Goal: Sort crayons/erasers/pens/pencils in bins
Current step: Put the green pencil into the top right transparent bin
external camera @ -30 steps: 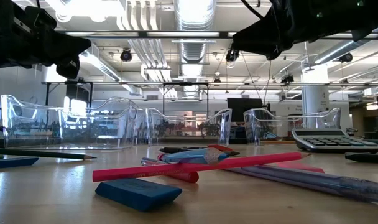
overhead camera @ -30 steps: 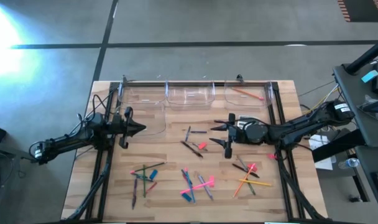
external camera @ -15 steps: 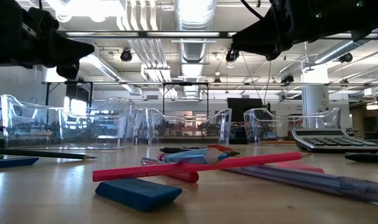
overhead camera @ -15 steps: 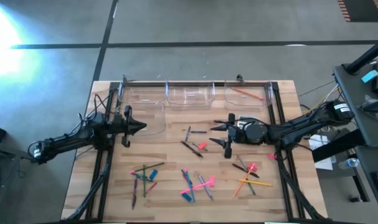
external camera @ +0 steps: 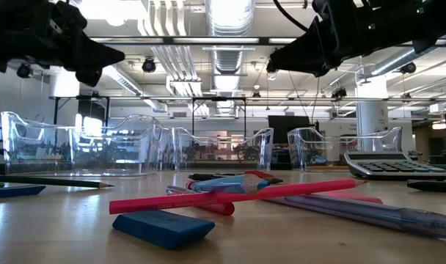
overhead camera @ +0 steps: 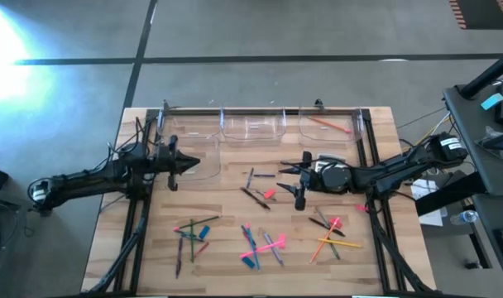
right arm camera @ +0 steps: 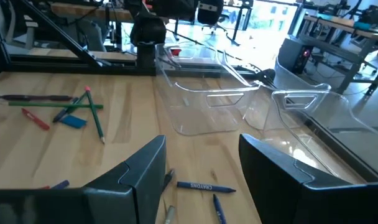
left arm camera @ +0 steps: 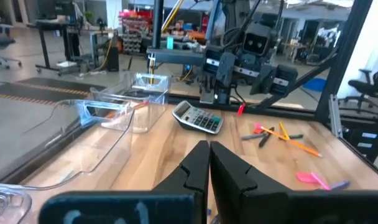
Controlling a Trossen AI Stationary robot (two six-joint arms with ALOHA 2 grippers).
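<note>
Pens, pencils and crayons lie in loose heaps on the wooden table: one heap at the middle (overhead camera: 256, 186) with a pink eraser (overhead camera: 269, 194), and others along the near side (overhead camera: 194, 233), (overhead camera: 261, 245), (overhead camera: 330, 232). A blue eraser (external camera: 163, 226) lies close to the low camera. Clear bins (overhead camera: 251, 124) stand along the far edge; the right one (overhead camera: 344, 124) holds an orange pencil (overhead camera: 324, 123). My left gripper (overhead camera: 195, 163) hovers shut at the left, holding nothing. My right gripper (overhead camera: 289, 185) hovers open beside the middle heap, nothing between its fingers (right arm camera: 142, 171).
A further clear bin (left arm camera: 108, 127) stands beneath my left gripper. A grey calculator (left arm camera: 198, 117) lies under my right arm. Dark frame rails (overhead camera: 136, 223) run down both sides of the table. Bare wood (overhead camera: 227, 207) lies between the heaps.
My left gripper has risen and moved a little toward the table's far and right side, still shut. My right gripper has sunk a little, and nothing on the table has moved.
</note>
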